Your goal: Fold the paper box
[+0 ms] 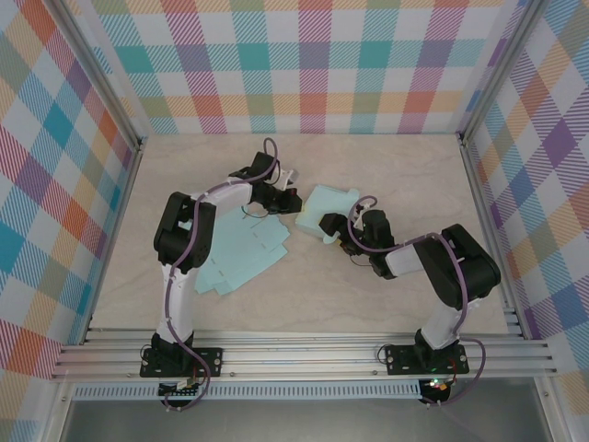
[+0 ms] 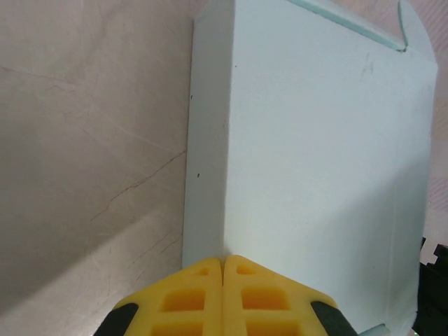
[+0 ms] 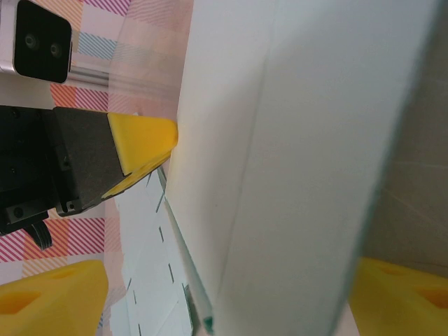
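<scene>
The pale blue paper box [image 1: 327,214] stands partly folded at the middle of the table. My left gripper [image 1: 293,201] is at its left side. In the left wrist view its yellow fingertips [image 2: 224,264] are shut together with nothing between them, their tips against the box [image 2: 315,154] at a crease by its near edge. My right gripper [image 1: 343,230] is at the box's near right side. Its fingers [image 3: 49,297] stand wide apart around the box wall [image 3: 301,175], with a gap showing on the left side. The left gripper's tip [image 3: 143,136] touches that wall.
A pile of flat, uncut-looking blue box sheets [image 1: 241,258] lies left of the box under the left arm; its dashed fold lines [image 3: 143,280] show beneath the box. Checked walls with metal rails enclose the marble-look table [image 1: 386,295].
</scene>
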You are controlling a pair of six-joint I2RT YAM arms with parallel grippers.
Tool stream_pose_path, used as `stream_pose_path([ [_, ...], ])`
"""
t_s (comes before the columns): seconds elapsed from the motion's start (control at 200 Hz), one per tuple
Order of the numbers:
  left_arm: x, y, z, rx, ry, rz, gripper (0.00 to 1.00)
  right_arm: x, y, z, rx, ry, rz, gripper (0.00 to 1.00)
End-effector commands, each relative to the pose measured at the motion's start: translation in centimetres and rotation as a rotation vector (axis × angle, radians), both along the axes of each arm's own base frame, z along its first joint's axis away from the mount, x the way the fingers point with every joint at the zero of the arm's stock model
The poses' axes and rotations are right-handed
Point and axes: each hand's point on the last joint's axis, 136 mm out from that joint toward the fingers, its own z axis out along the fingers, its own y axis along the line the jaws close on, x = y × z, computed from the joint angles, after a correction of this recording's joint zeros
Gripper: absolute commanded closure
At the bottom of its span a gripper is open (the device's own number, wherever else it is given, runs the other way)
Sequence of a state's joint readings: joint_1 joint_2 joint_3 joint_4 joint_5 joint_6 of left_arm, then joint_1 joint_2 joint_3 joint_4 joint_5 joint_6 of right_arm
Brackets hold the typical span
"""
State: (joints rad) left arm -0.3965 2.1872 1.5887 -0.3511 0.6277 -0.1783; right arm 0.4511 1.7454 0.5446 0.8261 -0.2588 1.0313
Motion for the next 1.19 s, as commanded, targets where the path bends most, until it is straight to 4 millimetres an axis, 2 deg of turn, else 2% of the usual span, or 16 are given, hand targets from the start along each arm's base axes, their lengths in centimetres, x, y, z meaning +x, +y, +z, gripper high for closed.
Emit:
stream_pose_path([
  [0.0,-1.5,3.1,-5.5,0.137,0.139,0.031,1.0,0.0,-1.0,-3.7,-0.096,0.066,-0.015,0.12],
  [0.155,-1.5,3.2,-5.6,0.144,0.141,0.024,1.0,1.0,-0.3,-2.8,-0.076,0.031,0.006,0.13],
  [0.26,-1.4,3.2,-5.7,0.147,0.142,0.021,1.0,1.7,0.5,-1.9,-0.047,-0.004,0.034,0.18],
  [0.46,-1.2,3.0,-5.5,0.14,0.14,0.019,0.99,2.4,1.4,-0.6,-0.016,-0.048,0.062,0.37],
  [0.55,-0.9,2.8,-4.9,0.13,0.129,0.023,0.95,2.4,1.3,-0.3,-0.01,-0.046,0.057,0.42],
  [0.63,-0.6,2.6,-4.1,0.114,0.116,0.028,0.88,2.1,1.0,-0.3,-0.012,-0.027,0.043,0.5],
  [0.675,-0.4,2.4,-3.4,0.099,0.102,0.03,0.83,2.0,0.8,-0.3,-0.016,-0.006,0.032,0.54],
  [0.74,-0.2,2.0,-2.2,0.075,0.083,0.026,0.73,1.6,0.6,-0.1,-0.016,0.012,0.023,0.54],
  [0.825,0.3,1.7,-0.1,0.039,0.026,0.043,0.67,1.1,-0.2,0.3,-0.028,0.036,-0.01,0.57],
  [0.92,0.5,1.7,2.9,0.018,-0.099,0.066,0.46,0.2,-1.2,0.6,-0.067,0.081,-0.041,0.57],
  [1.005,0.7,1.6,6.5,-0.006,-0.286,0.083,0.3,-0.6,-2.4,1.2,-0.11,0.119,-0.079,0.56],
  [1.09,-0.5,1.3,8.8,0.015,-0.478,0.07,0.26,-1.5,-3.6,2.0,-0.153,0.145,-0.109,0.56],
  [1.14,-1.7,0.7,9.9,0.03,-0.599,0.037,0.26,-2.2,-4.3,2.5,-0.177,0.158,-0.124,0.56],
  [1.155,-2.4,0.6,9.5,0.042,-0.618,0.021,0.26,-2.3,-4.5,2.6,-0.183,0.162,-0.128,0.56],
  [1.19,-3.6,-0.1,10.1,0.04,-0.703,-0.014,0.25,-2.8,-4.8,3.0,-0.194,0.168,-0.134,0.56],
])
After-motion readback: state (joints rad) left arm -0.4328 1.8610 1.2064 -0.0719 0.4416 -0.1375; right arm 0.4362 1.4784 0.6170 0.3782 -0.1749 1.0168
